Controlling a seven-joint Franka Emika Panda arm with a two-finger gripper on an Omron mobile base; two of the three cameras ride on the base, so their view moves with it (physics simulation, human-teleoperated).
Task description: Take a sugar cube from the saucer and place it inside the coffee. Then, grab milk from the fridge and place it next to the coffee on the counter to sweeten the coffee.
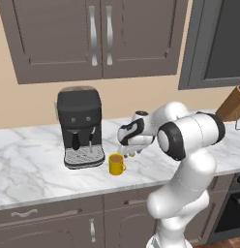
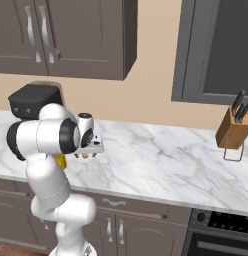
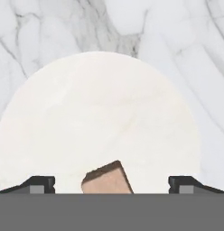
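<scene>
- Picking up the sugar cube [image 3: 107, 178] is the step in hand, so take the saucer [image 3: 100, 122] as your landmark and place everything else from it.
- You have the gripper [image 3: 111, 184] poised straight above the saucer with its jaws spread wide and nothing between them; one fingertip sits at each side of the hand view's lower edge.
- The brownish cube lies on the saucer's surface, toward the edge nearest the gripper, roughly midway between the two fingertips but turned at a slant to them.
- Rotate the wrist a little, if you can, so the pads meet two flat faces and not corners; a corner grip on so small a block will likely squirt it out.
- Descend straight down and stop short of pressing the tips into the saucer, since I judge a shallow dish like this may skid on the marble counter [image 1: 30, 169].
- Close gently; the cube looks crumbly and light.
- The coffee [image 1: 116, 164] stands just beside the saucer, on the side toward the black coffee machine [image 1: 80, 127], so the carry will be short.
- Lift clear of the saucer's rim before you swing across, and keep the arm away from the mug's handle.
- Neither the milk nor the fridge matters yet.
</scene>
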